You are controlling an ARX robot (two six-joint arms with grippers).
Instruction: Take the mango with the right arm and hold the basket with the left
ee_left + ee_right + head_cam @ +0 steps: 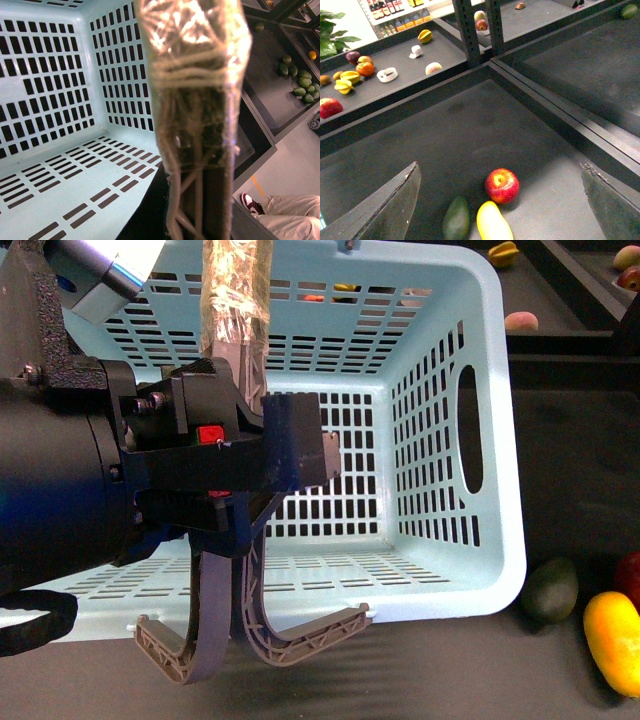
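The bulky black left arm (60,490), with its blue blocks, small red button and silver cylinder, reached in from the left over the pale blue slotted plastic basket (505,490). The left gripper (236,310) pointed across the basket's open top toward the far wall. Its tape-wrapped finger (195,100) filled the middle of the left wrist view, with the basket's slotted inner wall and floor just beside it. I could not tell whether its jaws were parted or pinched on the basket, as the tips were hidden. Two curved grey ribbed pieces (300,645) hung under the gripper body at the basket's near rim. The smooth bright yellow elongated mango (612,640) lay on the dark matte table (570,490) to the right of the basket and apart from it. A dull dark-green oval fruit (550,590) lay between the two, and a round red apple (501,185) sat just beside the mango's far end. The right gripper (498,166) hung above them with its dark fingers (395,200) spread wide, holding and touching nothing. The mango sat below the gap, clear of both.
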